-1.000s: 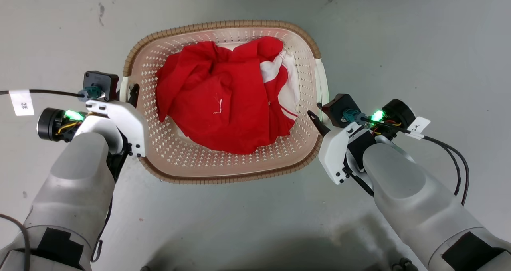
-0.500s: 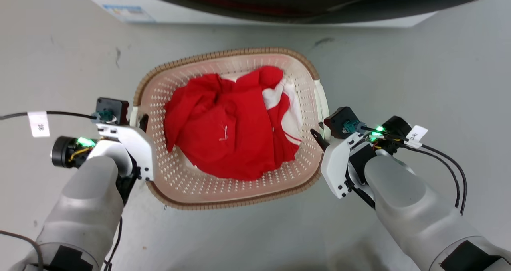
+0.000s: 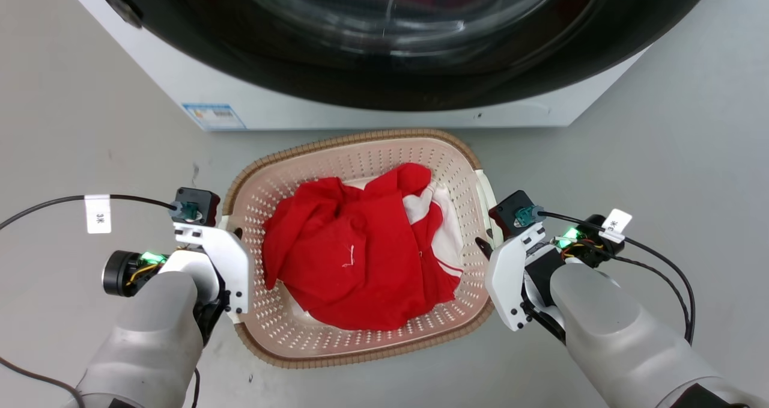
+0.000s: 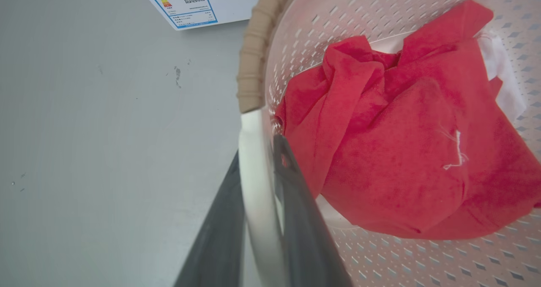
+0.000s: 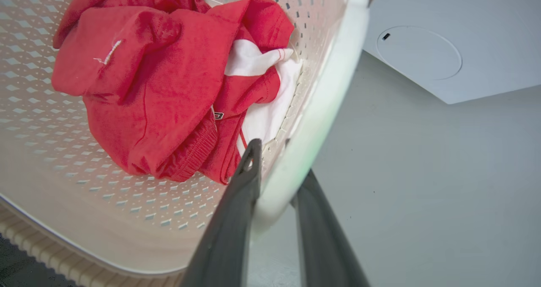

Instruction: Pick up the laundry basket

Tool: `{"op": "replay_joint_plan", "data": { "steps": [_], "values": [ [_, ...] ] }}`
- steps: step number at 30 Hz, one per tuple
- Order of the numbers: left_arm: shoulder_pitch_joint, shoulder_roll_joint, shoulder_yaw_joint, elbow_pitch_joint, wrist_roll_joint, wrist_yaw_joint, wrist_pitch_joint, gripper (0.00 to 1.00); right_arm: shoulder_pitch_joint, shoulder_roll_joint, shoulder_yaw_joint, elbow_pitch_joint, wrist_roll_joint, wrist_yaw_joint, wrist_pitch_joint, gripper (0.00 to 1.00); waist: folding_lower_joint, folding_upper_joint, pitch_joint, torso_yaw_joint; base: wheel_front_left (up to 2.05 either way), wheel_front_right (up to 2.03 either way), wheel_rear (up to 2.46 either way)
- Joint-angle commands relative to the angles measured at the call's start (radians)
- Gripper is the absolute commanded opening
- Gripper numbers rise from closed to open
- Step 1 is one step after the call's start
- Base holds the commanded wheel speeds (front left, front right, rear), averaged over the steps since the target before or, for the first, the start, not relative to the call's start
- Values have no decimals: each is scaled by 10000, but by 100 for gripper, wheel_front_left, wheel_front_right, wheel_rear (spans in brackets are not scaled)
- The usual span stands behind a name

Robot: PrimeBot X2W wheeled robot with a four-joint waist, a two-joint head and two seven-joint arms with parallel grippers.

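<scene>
Status: left gripper [image 4: 258, 158] is pinching the left white handle [image 4: 252, 130] of the laundry basket [image 3: 360, 139], one finger inside the wall, one outside. Same on the other side: right gripper [image 5: 280, 164] is clamped on the right white handle [image 5: 334, 67], inner finger just beside the white cloth [image 5: 266, 118]. Basket sits between the two grippers. Red garment [image 3: 354, 252] is bunched inside it. Washing machine [image 3: 384, 113] is ahead of the fingertips, just past the basket's far rim. The basket is lifted off the floor [image 3: 661, 155].
</scene>
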Motion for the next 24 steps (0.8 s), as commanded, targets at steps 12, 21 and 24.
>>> {"op": "replay_joint_plan", "data": {
  "steps": [12, 21, 24],
  "values": [
    [630, 47, -811, -211, -719, -2, 882, 0, 461, -23, 364, 335, 700, -19, 501, 0, 1, 0, -1952, -266, 0, 0, 0],
    [1211, 117, -1257, -269, -1231, 0, 1323, 0, 1135, -49, 681, 454, 1194, -20, 1004, 0, 1, 0, -3052, -385, 0, 0, 0],
    [1458, 65, -1409, -267, -1392, 0, 1470, 0, 1365, -51, 806, 474, 1396, -20, 1184, 0, 1, 0, -3450, -405, 0, 0, 0]
  ]
}}
